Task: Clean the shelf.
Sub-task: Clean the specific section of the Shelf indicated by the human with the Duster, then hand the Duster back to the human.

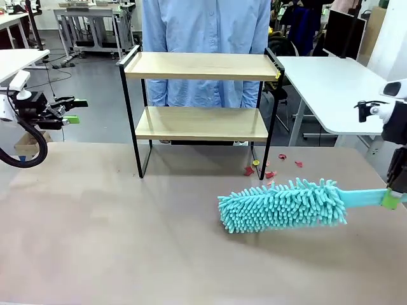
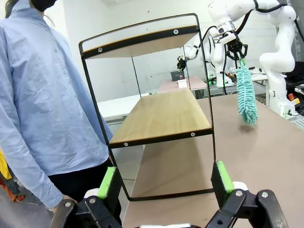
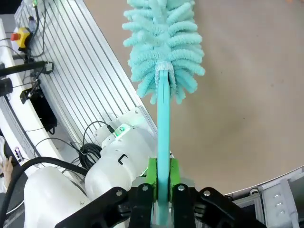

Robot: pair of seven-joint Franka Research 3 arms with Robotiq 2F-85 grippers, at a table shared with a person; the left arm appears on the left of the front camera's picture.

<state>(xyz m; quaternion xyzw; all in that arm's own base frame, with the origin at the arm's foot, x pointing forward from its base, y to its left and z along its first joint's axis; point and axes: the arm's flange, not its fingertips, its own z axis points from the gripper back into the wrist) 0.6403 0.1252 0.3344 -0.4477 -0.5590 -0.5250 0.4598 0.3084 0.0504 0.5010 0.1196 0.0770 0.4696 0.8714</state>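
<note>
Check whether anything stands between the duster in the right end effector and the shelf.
Nothing visible blocks it: bare table lies between duster and shelf, with small red scraps by the shelf's right foot.

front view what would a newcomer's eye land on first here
The fluffy teal duster stretched over the right half of the table, its handle clamped in the right gripper. Next, the two-tier wooden shelf standing at the far side before a person in a light blue shirt, with red scraps scattered by its right foot.
</note>
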